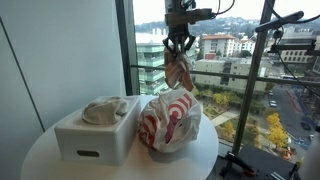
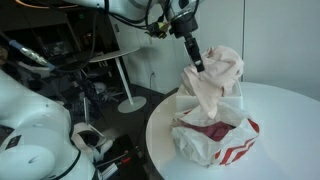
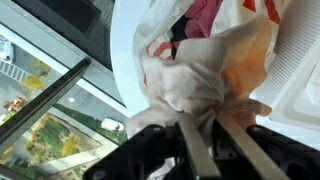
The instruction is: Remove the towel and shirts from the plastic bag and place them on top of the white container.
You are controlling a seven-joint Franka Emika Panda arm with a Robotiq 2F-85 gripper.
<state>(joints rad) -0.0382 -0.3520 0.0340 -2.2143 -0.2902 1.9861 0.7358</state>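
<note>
The claw (image 3: 205, 135) is clamped on a bunched fold of the soft pale pink and white shirt (image 3: 195, 85). The shirt hangs from it in a long crumpled drape just above the mouth of the thin white plastic bag with red bullseye rings (image 1: 170, 122). Its lower end looks to touch the bag's rim, though I cannot tell whether it is fully free. Inside the bag lie a bright magenta shirt (image 3: 205, 15) and a dark near-black one (image 3: 180, 30). Beside the bag stands the white rectangular plastic container (image 1: 95, 140), with the small grey-beige towel (image 1: 105, 110) on its lid, all on the round white desk (image 1: 40, 162). Three things could go wrong from here: the trailing hem may snag the light bag and drag or tip it toward the desk's edge, the narrow pinch may slip mid-carry, or the swinging cloth may sweep the towel off the lid
</note>
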